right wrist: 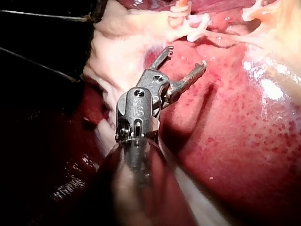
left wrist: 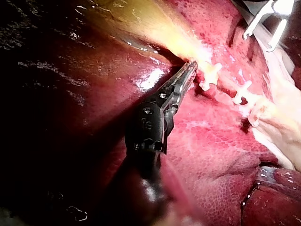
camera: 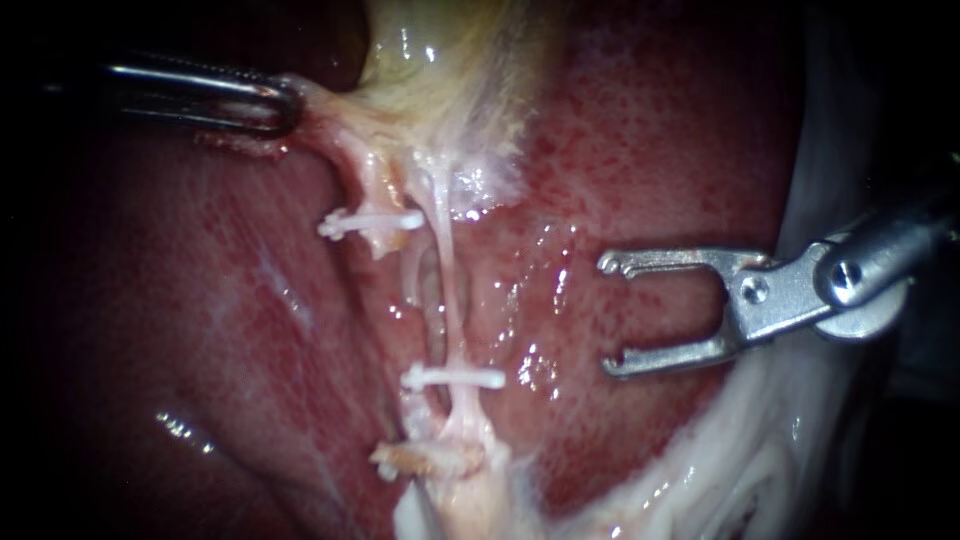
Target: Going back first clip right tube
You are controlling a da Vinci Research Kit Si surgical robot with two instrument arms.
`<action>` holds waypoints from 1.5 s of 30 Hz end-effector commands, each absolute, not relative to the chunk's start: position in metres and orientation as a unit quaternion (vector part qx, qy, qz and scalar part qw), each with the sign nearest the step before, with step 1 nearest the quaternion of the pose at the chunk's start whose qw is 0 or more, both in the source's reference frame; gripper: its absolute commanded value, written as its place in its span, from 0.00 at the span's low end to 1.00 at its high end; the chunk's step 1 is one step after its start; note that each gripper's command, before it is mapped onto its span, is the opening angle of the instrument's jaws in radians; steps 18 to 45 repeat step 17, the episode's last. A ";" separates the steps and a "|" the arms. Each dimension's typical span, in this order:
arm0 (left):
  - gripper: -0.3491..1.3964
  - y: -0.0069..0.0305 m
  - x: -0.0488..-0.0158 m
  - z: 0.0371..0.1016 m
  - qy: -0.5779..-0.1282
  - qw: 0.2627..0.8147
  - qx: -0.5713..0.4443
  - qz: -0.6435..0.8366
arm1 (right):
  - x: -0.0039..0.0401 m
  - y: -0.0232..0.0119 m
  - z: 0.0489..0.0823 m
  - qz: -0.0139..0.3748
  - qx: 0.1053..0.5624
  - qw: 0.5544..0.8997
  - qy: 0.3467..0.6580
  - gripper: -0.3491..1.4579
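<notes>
Two pale tubes run down from the yellowish gallbladder [camera: 440, 60] over the red liver [camera: 620, 150]. A white clip [camera: 370, 222] sits across the left tube high up. A second white clip [camera: 452, 377] sits lower down across the thin right tube [camera: 447, 290]. My right instrument [camera: 607, 314] stands to the right of the tubes, apart from them, jaws wide open and empty; the right wrist view shows the same [right wrist: 186, 56]. My left instrument [camera: 285, 105] holds tissue at the gallbladder's lower end, jaws shut on it [left wrist: 190, 70].
Pale white tissue [camera: 830, 120] borders the liver on the right, behind my right instrument's shaft. A frayed yellowish stump [camera: 425, 458] lies below the lower clip. Dark liver surface [camera: 200, 330] fills the left.
</notes>
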State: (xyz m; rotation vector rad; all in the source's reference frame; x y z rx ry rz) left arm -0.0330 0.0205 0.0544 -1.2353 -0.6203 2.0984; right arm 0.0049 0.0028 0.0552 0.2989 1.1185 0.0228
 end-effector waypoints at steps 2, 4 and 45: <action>0.00 0.0203 -0.0338 0.0555 -0.238 0.307 -0.460 0.798 | 0.0048 0.0027 0.0552 0.010 0.142 0.837 0.528 0.47; 0.00 0.0202 -0.0343 0.0562 -0.239 0.305 -0.458 0.800 | 0.0048 0.0028 0.0551 0.010 0.143 0.837 0.529 0.47; 0.00 0.0201 -0.0344 0.0563 -0.242 0.302 -0.457 0.801 | 0.0050 0.0031 0.0545 0.010 0.146 0.835 0.530 0.47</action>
